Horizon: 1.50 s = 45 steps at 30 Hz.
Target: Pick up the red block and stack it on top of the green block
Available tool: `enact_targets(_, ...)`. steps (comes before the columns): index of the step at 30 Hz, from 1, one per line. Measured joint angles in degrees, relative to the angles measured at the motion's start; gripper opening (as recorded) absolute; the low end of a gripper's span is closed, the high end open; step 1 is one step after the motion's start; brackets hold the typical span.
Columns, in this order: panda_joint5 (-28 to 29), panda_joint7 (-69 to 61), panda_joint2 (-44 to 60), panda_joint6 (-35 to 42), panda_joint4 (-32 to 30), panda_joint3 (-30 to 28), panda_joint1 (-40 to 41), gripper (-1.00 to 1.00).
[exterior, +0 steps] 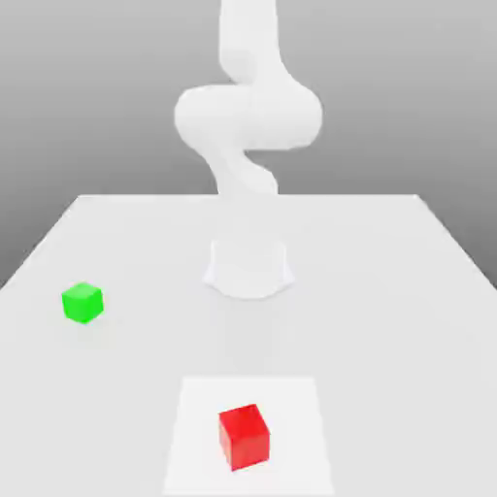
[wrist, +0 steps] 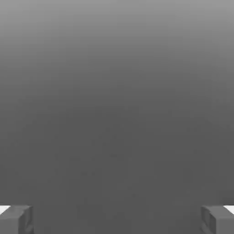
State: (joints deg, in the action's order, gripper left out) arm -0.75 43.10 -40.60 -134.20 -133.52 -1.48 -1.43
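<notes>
I see my gripper (wrist: pixel 117 219) in the hand view, its two fingers (wrist: pixel 25 221) wide apart, with plain grey between them. The red block (exterior: pixel 245 437) sits down on the white square (exterior: pixel 296 427) on the table (exterior: pixel 388 330), well apart from my arm (exterior: pixel 249 116). I can't tell which side of my gripper it is on. The green block (exterior: pixel 82 303) is on the table too, toward the exterior view's left.
</notes>
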Motion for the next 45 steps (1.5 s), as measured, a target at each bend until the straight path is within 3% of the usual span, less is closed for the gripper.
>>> enact_targets(15, -4.38, -16.38, 31.63, -14.54, -10.43, -5.2, -5.43, 0.0)
enact_targets(22, -2.2, -20.9, 45.84, -21.41, -15.28, -5.61, -5.41, 0.0)
enact_targets(27, -4.14, -23.19, 56.11, -29.4, -14.61, -3.9, -4.15, 0.0)
enact_targets(28, -4.72, -23.63, 58.17, -31.13, -14.32, -3.23, -3.6, -1.0)
enact_targets(35, -4.74, -23.64, 58.67, -31.51, -14.26, -3.01, -3.4, -1.0)
enact_targets(41, -0.78, -20.99, 47.87, -22.67, -16.01, -5.54, -3.93, -1.0)
enact_targets(45, 4.74, -18.82, 40.54, -18.2, -17.83, -9.91, 2.85, -1.0)
